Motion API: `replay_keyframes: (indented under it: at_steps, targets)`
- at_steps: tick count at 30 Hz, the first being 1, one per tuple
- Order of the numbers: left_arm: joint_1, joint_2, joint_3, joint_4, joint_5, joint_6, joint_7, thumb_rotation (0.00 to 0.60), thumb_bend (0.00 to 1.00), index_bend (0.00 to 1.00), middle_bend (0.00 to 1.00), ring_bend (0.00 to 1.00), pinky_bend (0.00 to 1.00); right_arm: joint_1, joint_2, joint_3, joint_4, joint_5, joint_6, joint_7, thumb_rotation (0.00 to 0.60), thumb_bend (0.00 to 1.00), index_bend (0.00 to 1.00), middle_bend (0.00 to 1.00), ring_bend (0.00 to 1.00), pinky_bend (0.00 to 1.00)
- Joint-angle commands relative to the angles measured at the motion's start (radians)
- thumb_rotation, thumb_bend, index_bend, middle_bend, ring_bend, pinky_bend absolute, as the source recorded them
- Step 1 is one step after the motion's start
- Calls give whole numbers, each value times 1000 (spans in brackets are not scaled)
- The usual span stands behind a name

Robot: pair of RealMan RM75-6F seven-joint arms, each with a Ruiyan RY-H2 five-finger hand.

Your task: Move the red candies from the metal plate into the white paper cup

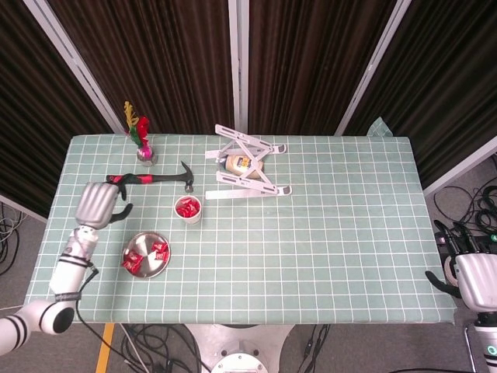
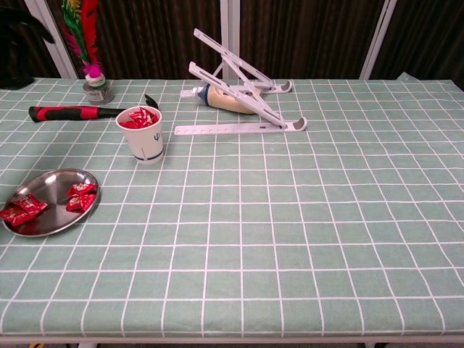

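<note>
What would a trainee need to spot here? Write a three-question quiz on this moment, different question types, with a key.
1. True or false: the metal plate holds no red candies.
2. Which lies beside the hammer's handle in the head view? A) left hand B) right hand C) folding stand
3. Fill in: the white paper cup contains red ____.

Key: 1 false, several remain on it; 2 A; 3 candies.

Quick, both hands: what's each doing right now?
Left hand: open, holding nothing, left of the white paper cup.
Right hand: off the table's right edge, open, holding nothing.
</note>
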Motion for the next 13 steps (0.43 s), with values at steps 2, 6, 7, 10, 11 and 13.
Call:
replay_keyframes:
  at_steps: [2, 6, 7, 10, 11, 13]
  targets:
    - [168, 55, 79, -15, 71, 201, 9, 600, 290, 307, 349, 259, 351, 3, -13, 0, 23, -10, 3, 29, 600, 102, 64, 199, 8, 199]
    - [249, 82, 118, -54, 92, 276, 17, 600, 291, 307, 347, 256, 335, 4, -23, -3, 42, -22, 8, 59, 600, 103, 49, 167, 0, 169]
    - [270, 89, 130, -69, 101, 295, 23, 600, 291, 307, 347, 256, 331, 2, -28, -3, 47, -23, 12, 59, 600, 103, 49, 164, 0, 165]
    - [312, 101, 152, -102, 117, 334, 53, 600, 291, 307, 347, 256, 331, -5, -39, -7, 55, -20, 19, 57, 600, 103, 49, 164, 0, 156]
    - [329, 106, 161, -120, 120, 346, 72, 600, 291, 307, 347, 256, 331, -10, -44, -9, 58, -16, 21, 56, 600, 103, 49, 164, 0, 155]
    - [351, 117, 173, -153, 119, 355, 100, 600, 291, 307, 346, 256, 330, -15, -50, -11, 61, -10, 21, 53, 600, 103, 49, 164, 0, 155]
